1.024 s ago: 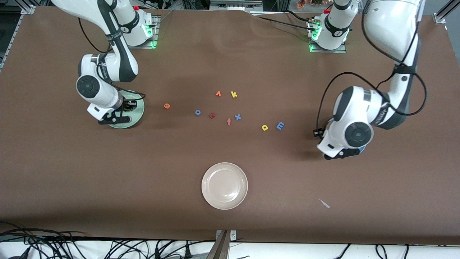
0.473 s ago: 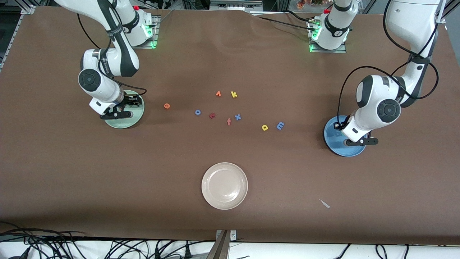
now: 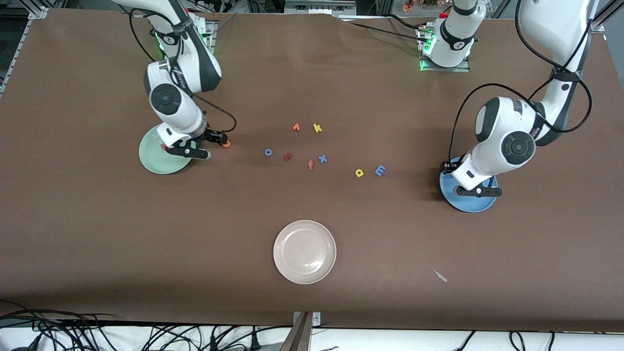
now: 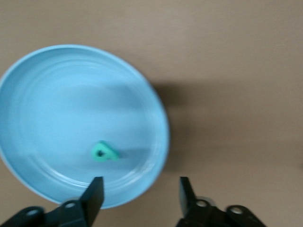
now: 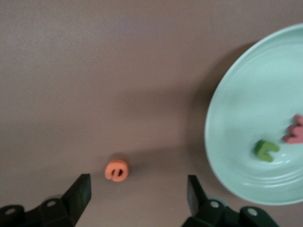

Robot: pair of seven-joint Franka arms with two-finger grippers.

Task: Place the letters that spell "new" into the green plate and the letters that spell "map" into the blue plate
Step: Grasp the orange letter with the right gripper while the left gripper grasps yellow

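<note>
The green plate (image 3: 155,158) holds the green "n" (image 5: 265,150) and the salmon-pink "w" (image 5: 296,132). The orange "e" (image 3: 226,144) lies on the table beside that plate. My right gripper (image 3: 195,149) hangs open and empty over the table between the plate's rim and the "e" (image 5: 116,170). The blue plate (image 3: 463,202) at the left arm's end holds the teal "a" (image 4: 104,152). My left gripper (image 3: 475,191) is open and empty above that plate's rim. The yellow "p" (image 3: 359,172) and blue "m" (image 3: 380,169) lie together on the table.
Mid-table lie a yellow "k" (image 3: 317,128), an orange letter (image 3: 296,127), a blue "x" (image 3: 322,158), an orange-red "f" (image 3: 310,165), a dark red letter (image 3: 288,156) and a blue "o" (image 3: 268,152). A cream-white plate (image 3: 304,251) sits nearer the front camera.
The right gripper opened and moved off the green plate toward the "e". The left arm swung over the blue plate and opened; the teal "a" now lies in that plate.
</note>
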